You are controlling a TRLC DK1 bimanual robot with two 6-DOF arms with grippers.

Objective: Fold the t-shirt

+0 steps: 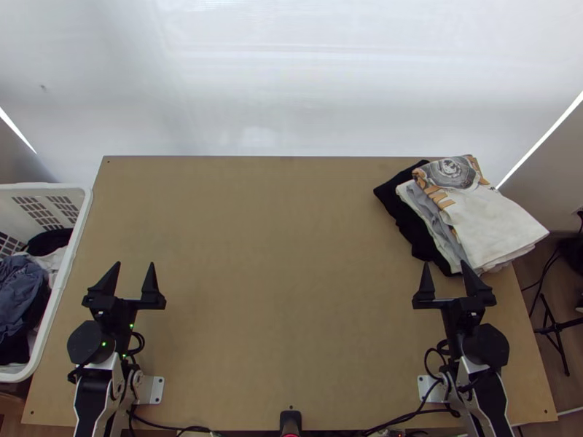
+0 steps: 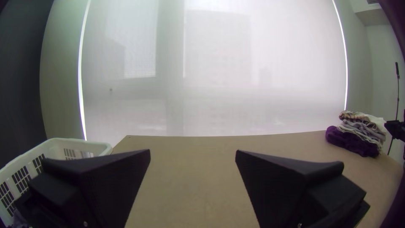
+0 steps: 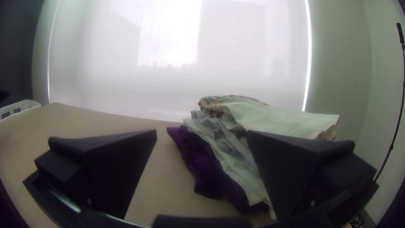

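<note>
While left tool (image 1: 135, 264) and right tool (image 1: 445, 263) wide open, wooden table (image 1: 291, 255) before pale blind (image 1: 291, 87).

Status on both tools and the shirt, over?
Left tool, right tool open, holding nothing. White shirt folded atop pile. Pile near right tool might crowd it. Basket at left.

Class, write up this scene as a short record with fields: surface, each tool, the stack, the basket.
Surface: light wooden table
Left tool: open, nothing between its fingers, over the near left of the table
Right tool: open, nothing between its fingers, just nearer than the stack
Stack: folded garments at the table's right side, toward the far corner
Stack top: white garment with a grey and orange print
Stack bottom: dark garment
Basket: white, slatted, beside the table's left edge
Basket contents: bunched clothes, dark, blue-grey and white
</note>
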